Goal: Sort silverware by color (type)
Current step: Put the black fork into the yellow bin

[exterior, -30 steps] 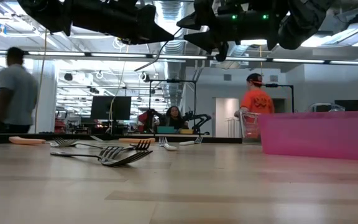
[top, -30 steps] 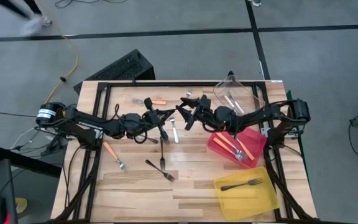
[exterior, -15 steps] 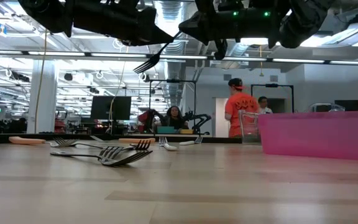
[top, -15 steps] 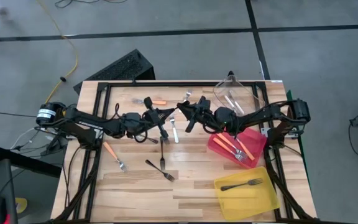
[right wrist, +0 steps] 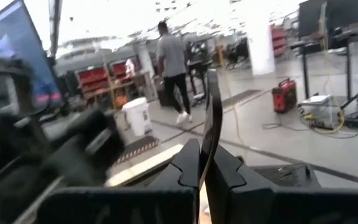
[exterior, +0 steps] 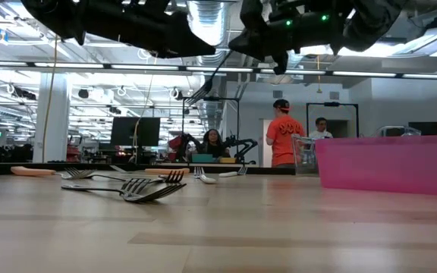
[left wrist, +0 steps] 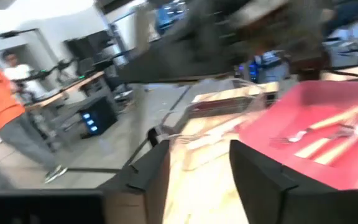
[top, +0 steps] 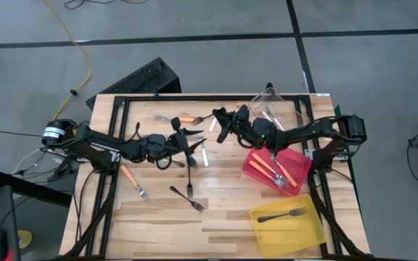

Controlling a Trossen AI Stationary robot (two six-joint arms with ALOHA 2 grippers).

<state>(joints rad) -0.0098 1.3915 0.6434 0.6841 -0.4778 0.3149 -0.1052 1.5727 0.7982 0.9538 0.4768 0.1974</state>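
The right gripper [right wrist: 205, 163] is clamped on a black fork [right wrist: 211, 112], holding it in the air over the far middle of the table [top: 223, 221]. The left gripper [left wrist: 197, 165], just to its left, has its fingers parted and empty. The yellow bin [top: 289, 223] at the near right already holds a black fork, so this one probably belongs there. Carry it high past the red bin [top: 296, 161], keep the grip firm, and release low inside the yellow bin.
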